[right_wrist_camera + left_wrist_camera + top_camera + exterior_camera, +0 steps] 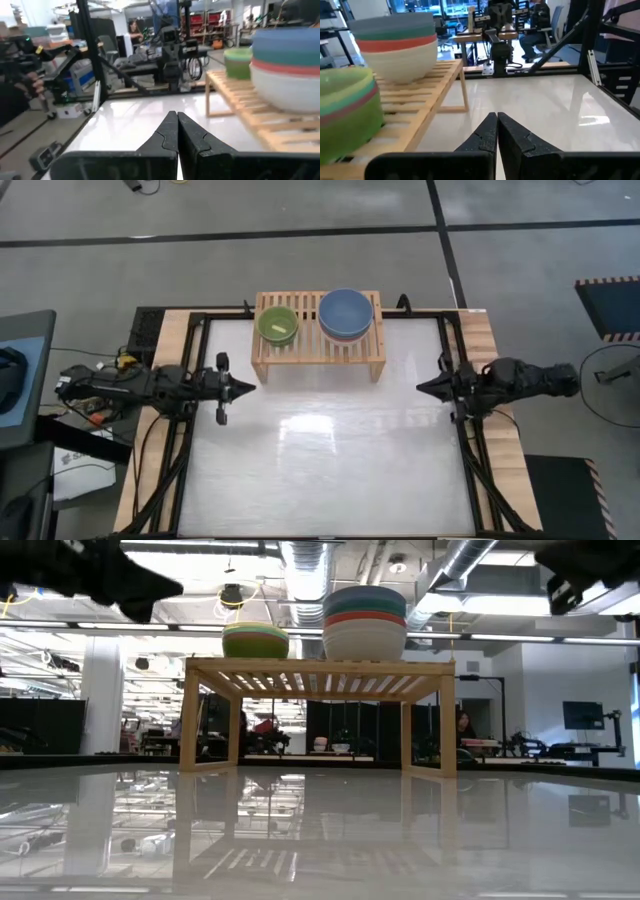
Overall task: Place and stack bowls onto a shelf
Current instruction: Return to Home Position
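Well, shelf (pixel 320 352) at upper centre of frame carries small bowl stack (pixel 278 325) left, large bowl stack (pixel 346 313) right. At mid-left, left pincer (pixel 247 388); at mid-right, right pincer (pixel 422 387); tips facing inward, both closed tight, empty; shelf up-frame between them. Likely only parking remains.

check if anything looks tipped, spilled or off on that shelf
Nothing stands out. The small stack, lime green on top, and the large stack, slate blue on top, both sit level and upright on the shelf, apart from each other. The left gripper and right gripper hover at opposite sides, fingers shut, empty.
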Robot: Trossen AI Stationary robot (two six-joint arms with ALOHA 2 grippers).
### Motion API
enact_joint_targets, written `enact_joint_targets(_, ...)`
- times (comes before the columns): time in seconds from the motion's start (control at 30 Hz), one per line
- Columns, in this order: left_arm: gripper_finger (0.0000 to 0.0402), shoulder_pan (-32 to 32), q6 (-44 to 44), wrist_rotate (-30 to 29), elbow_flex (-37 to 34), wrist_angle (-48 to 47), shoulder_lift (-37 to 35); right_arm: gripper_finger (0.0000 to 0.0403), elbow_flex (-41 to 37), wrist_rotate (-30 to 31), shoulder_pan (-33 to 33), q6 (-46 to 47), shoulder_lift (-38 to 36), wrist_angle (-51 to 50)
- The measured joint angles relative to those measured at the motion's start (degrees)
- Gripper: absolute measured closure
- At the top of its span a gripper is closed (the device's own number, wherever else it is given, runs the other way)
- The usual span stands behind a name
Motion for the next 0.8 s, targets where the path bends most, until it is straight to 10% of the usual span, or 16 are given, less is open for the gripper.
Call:
enact_joint_targets(0.37,0.0401,0.0,-0.6,-1.2,-8.6,3.1,-15.5,0.0383,-2.5,-1.6,-0.5,-0.6,-6.4,-7.6)
enact_joint_targets(0.8,0.0401,0.0,0.6,1.7,-10.0,-10.0,-22.6,0.0383,-10.1,-2.9,-0.6,0.7,-6.5,7.2)
